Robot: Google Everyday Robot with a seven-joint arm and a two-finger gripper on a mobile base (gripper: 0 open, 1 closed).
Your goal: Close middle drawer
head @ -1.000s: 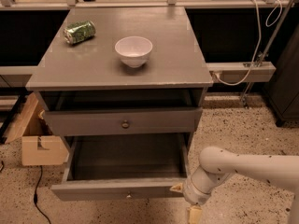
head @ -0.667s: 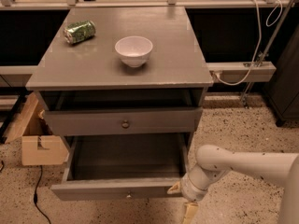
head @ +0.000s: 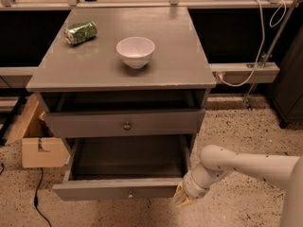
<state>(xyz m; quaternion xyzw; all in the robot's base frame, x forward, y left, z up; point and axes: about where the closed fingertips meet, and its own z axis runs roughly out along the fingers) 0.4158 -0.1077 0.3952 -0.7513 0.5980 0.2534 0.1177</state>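
Since the frame a moment back, gripper [head: 182,200] has shifted down and to the left, closing on the right end of the drawer front; arm [head: 236,167] has swung with it. Drawer has moved slightly inward.

Middle drawer [head: 116,190]: pulled well out of the grey cabinet, inside dark and bare, tiny knob at centre of its flat front. Front sits low in view, just above the speckled floor [head: 236,126].

Gripper: at the drawer's right front corner, touching or just beside the front edge; contact not certain. Pale yellowish tip points down and left. How wide its grip stands: cannot tell.

Top drawer [head: 94,124]: above, dark round knob, a dark gap showing between it and the tabletop [head: 180,65].

On the tabletop: white bowl [head: 136,51] upright near the middle; green can [head: 80,32] on its side, back left, well apart from the bowl.

Cardboard box [head: 40,148] on the floor, left of the cabinet.
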